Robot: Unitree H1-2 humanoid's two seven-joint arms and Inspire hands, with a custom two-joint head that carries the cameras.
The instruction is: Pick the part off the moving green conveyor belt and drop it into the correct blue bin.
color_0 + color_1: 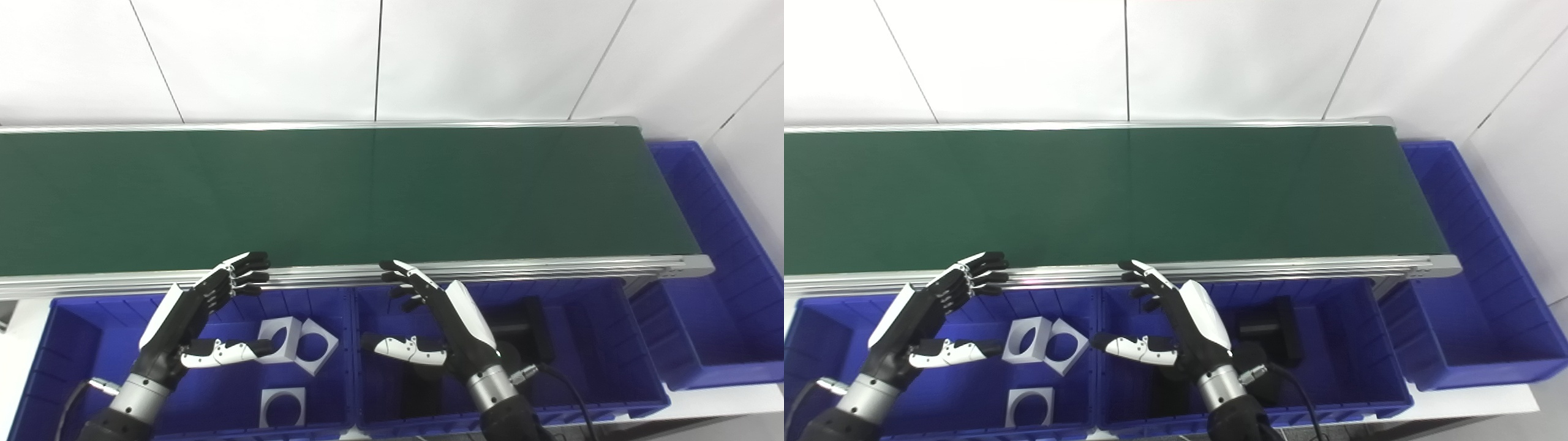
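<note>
The green conveyor belt (1102,196) carries nothing. Below its near rail, the left hand (922,318) and right hand (1176,327) hover with fingers spread over two blue bins: white square parts (1044,346) left, black parts (1271,334) right.

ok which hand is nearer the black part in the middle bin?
Right. The right hand hovers open over the middle bin, just left of the black part. The left hand is open over the left bin with the white parts, farther away.

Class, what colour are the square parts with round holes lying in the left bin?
White square parts, clearest in the left eye view.
</note>
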